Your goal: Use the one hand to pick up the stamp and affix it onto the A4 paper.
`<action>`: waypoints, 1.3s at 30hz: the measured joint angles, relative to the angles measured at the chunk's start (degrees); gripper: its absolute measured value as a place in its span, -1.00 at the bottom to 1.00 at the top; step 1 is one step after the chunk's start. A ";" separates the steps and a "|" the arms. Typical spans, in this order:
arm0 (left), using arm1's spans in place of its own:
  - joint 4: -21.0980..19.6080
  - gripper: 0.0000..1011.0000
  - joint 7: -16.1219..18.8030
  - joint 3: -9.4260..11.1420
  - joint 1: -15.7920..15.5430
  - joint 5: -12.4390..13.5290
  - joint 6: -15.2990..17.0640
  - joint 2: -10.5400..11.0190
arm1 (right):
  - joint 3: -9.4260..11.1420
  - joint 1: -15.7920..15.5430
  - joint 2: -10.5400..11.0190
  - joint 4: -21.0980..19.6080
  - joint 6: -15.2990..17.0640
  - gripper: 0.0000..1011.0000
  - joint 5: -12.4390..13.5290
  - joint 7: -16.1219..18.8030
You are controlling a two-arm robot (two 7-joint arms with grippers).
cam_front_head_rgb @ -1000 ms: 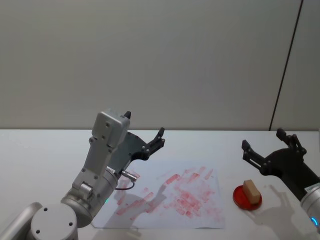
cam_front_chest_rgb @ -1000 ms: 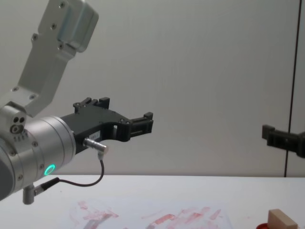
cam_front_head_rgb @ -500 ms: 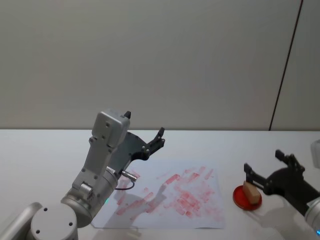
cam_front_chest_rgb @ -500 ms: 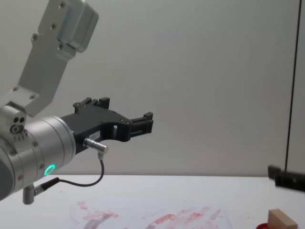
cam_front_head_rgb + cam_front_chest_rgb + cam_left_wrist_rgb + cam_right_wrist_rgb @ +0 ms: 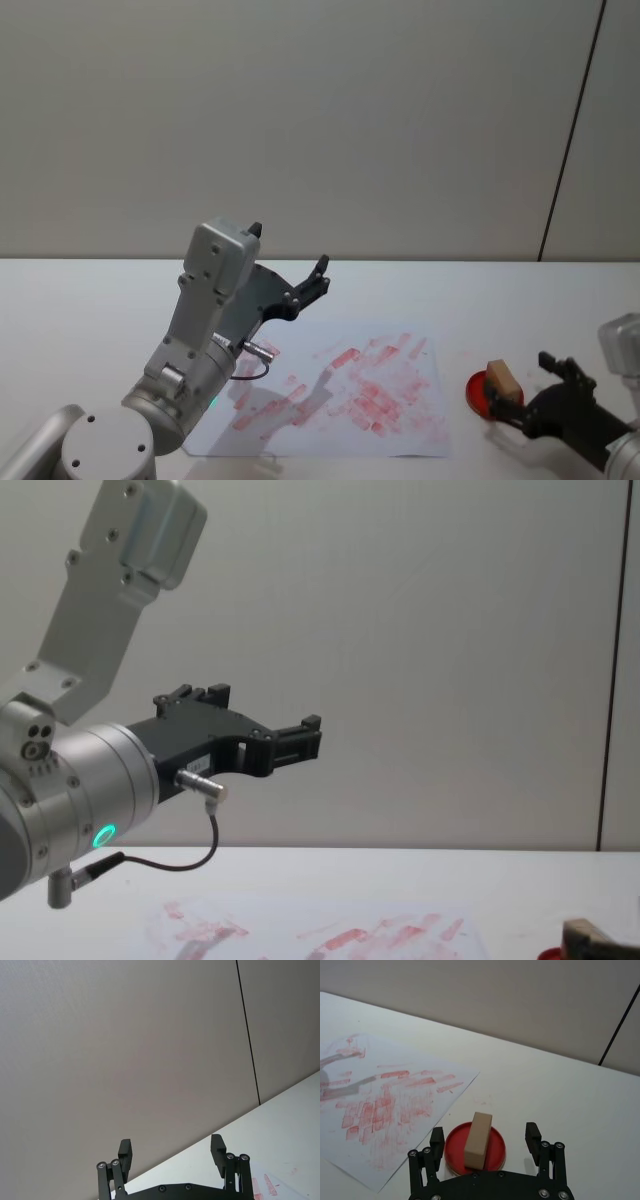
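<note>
Our right hand point(image 5: 485, 1139), spread wide, hovers just short of the red pad point(image 5: 496, 1154) bearing the stamp point(image 5: 478, 1132); we should straddle it squarely before closing. Our left gripper point(image 5: 172, 1146) idles well left of the pad.

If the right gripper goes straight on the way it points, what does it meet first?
Most likely the stamp, resting on the red pad just ahead of the open right gripper; depth is unclear.

Stamp point(image 5: 478, 1140) sides free; left gripper point(image 5: 171, 1147) above paper point(image 5: 380, 400).
</note>
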 joint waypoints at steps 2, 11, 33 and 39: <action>0.00 0.98 0.00 0.00 0.00 0.00 0.00 0.00 | -0.07 -0.03 -0.07 0.36 0.12 0.98 0.02 0.24; 0.00 0.98 0.00 0.00 0.00 0.00 0.00 0.00 | -0.47 -0.22 -0.59 2.01 0.18 0.79 1.14 0.65; 0.00 0.98 0.01 0.00 0.00 0.00 0.00 0.00 | -1.63 -0.94 -2.49 5.14 -6.71 -0.50 2.13 -1.80; 0.00 0.98 0.01 0.00 0.00 0.00 0.00 0.00 | -2.02 -1.28 -2.90 5.41 -8.81 -0.56 1.50 -2.51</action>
